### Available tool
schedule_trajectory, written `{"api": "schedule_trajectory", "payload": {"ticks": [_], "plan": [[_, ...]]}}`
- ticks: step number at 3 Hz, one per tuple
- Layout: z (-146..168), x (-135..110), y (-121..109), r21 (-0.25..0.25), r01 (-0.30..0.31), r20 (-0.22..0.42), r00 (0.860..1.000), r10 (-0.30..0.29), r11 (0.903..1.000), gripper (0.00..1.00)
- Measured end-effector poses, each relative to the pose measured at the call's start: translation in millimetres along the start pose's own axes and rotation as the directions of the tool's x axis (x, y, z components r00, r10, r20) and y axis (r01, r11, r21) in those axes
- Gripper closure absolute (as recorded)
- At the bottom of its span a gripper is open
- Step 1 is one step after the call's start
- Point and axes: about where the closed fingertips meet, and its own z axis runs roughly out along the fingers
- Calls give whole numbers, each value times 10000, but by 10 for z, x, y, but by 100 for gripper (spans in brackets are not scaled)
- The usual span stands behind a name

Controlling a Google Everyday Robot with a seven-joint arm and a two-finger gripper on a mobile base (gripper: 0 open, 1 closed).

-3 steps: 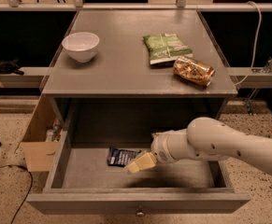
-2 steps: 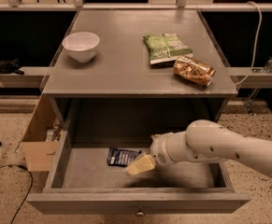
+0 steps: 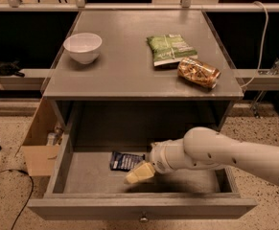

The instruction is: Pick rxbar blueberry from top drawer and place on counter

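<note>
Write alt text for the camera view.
The gripper hangs inside the open top drawer, close beside the rxbar blueberry on its floor. The counter above holds a white bowl, a green bag and an orange-brown packet.

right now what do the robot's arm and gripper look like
The arm is a smooth, rounded off-white shell with a few small dark dots and a pale wrist collar. The gripper, inside the top drawer, is cream-yellow and tapered. No cables show on it.
</note>
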Motion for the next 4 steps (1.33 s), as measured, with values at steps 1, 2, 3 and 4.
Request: {"api": "schedule_trajectory", "payload": {"ticks": [1,2,3,4], "plan": [[-91,-216,-32,158,548,-260,9982,-544,9984,0],[-91,-216,-32,157,548,-260,9982,-544,9984,0],[-45,-200,-52,134,738,-567,9957,-729,9972,0],[-15,-164,-119,198,1050,-1151,9881,-1021,9943,0]]}}
